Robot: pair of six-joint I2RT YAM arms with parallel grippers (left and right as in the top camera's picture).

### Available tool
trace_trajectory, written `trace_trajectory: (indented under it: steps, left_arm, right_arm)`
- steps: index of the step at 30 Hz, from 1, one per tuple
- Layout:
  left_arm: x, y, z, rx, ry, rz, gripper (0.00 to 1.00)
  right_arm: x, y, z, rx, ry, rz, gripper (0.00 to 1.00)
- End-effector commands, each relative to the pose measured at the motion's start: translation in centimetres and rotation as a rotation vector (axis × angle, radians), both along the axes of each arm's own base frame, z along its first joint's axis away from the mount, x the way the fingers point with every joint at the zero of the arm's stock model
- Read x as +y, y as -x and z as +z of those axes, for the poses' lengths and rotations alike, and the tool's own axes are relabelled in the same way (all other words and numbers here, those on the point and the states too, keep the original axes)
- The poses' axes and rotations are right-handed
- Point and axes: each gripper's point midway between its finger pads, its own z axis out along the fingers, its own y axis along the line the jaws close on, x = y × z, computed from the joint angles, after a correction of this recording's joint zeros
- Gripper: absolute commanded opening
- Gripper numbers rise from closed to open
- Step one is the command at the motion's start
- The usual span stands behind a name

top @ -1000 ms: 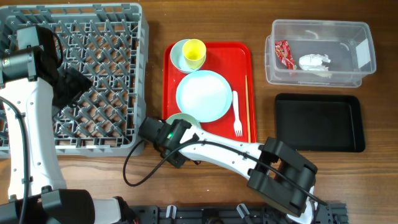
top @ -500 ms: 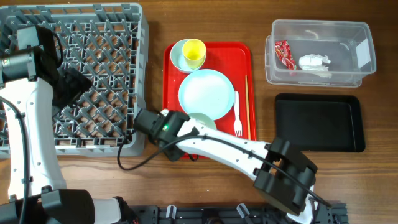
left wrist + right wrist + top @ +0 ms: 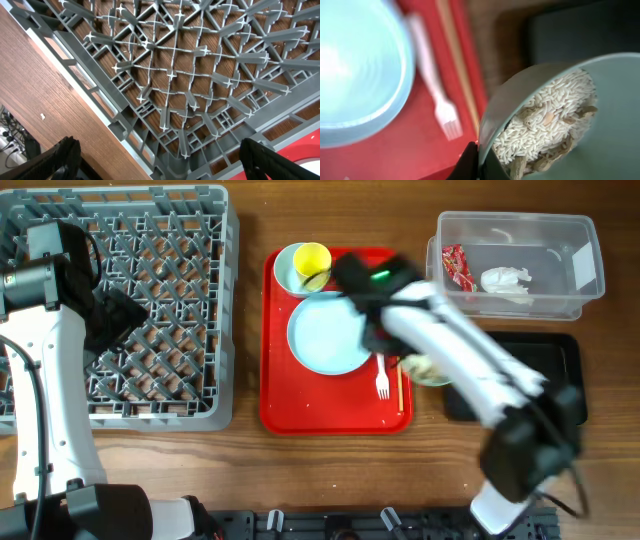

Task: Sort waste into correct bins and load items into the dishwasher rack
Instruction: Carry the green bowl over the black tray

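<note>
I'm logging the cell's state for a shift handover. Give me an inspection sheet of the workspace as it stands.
Surface: wooden table, no spills seen.
Job's things: grey dishwasher rack, no dishes seen in it; red tray holding a light blue plate, a yellow cup inside a pale bowl, a white fork and a chopstick; bowl of rice held between tray and black bin; clear bin with a wrapper and crumpled tissue.
Clutter: nothing seen.
Grippers: left gripper open above the rack; right gripper shut on the rice bowl's rim.
Cables: black cable along the left arm.
Surroundings: tangled cables and black equipment beyond the table edge.
</note>
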Motion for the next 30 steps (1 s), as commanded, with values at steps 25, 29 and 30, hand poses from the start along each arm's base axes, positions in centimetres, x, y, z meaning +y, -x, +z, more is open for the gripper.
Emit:
trace_trajectory:
  steps: [25,29,30]
  left_arm:
    - [0.2,-0.1,0.7,-0.030,-0.003,0.018,1.00]
    - [0.2,-0.1,0.7,-0.030,-0.003,0.018,1.00]
    - [0.2,-0.1,0.7,-0.030,-0.003,0.018,1.00]
  right_arm:
    - [-17.5,-2.2,3.7,-0.491,-1.390,-0.186,0.04]
    - [-17.7,-2.2,4.6,-0.578,-1.504,-0.187,0.04]
    - [-17.9,-2.2,4.6,-0.584,-1.500,-0.190,0.04]
